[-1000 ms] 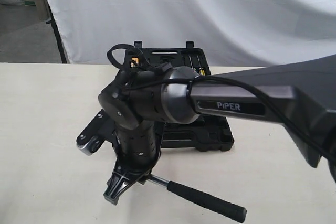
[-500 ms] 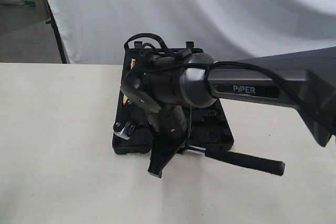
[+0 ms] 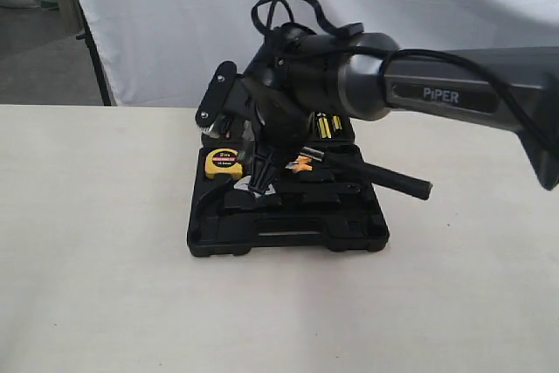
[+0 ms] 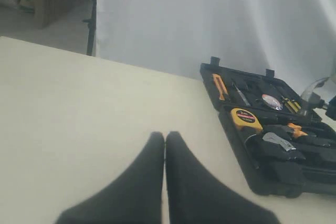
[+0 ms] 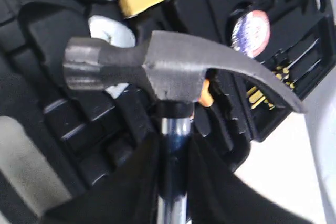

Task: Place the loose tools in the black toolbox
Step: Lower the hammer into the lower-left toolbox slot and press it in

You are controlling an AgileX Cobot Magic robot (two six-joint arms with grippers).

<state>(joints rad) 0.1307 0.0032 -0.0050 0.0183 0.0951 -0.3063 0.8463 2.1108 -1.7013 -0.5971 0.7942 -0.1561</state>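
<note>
The black toolbox [image 3: 288, 238] lies open in the middle of the table, with tools in its recesses; it also shows in the left wrist view as the toolbox [image 4: 273, 179]. My right gripper [image 3: 266, 163] hangs over its middle, shut on the chrome neck of a claw hammer [image 5: 168, 69]. The hammer's head hovers well above the moulded tray [image 5: 58, 114], and its black grip [image 3: 397, 181] sticks out to the right. My left gripper [image 4: 165, 137] is shut with nothing in it, above bare table to the left of the box, outside the exterior view.
A yellow tape measure [image 3: 224, 162] and yellow-handled screwdrivers [image 3: 327, 126] sit in the box, with an orange knife [image 4: 219, 86] in the lid. A white cloth [image 3: 367, 32] hangs behind the beige table [image 3: 87, 259]. A dark stand [image 3: 92, 58] is at back left.
My right arm has carried the hammer from the table's front edge back and up over the open toolbox. The hammer's handle has swung round and risen.
</note>
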